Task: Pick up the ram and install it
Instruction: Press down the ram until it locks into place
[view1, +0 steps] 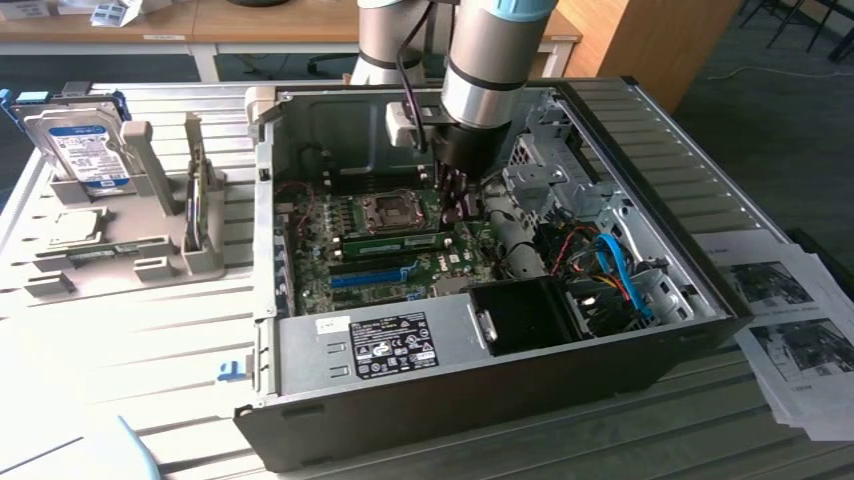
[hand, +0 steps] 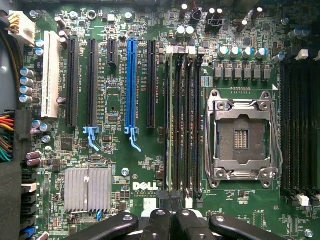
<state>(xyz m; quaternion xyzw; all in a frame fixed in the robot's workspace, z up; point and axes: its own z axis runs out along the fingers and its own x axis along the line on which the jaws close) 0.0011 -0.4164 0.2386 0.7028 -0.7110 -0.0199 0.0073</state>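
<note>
So, from the wrist, the ram (hand: 170, 120) runs edge-on in a black memory slot on the motherboard (hand: 125, 165), between the blue slot (hand: 131, 85) and the open CPU socket (hand: 242, 135). The gripper (hand: 170, 200) has its fingers pressed together at the stick's near end; whether they touch it I cannot tell. The exterior view adds the surroundings. The open computer case (view1: 400, 345) holds that board, with the arm (view1: 481, 60) reaching down into it. At nine o'clock from the case, a grey rack (view1: 134, 260) carries an upright hard drive (view1: 83, 150).
</note>
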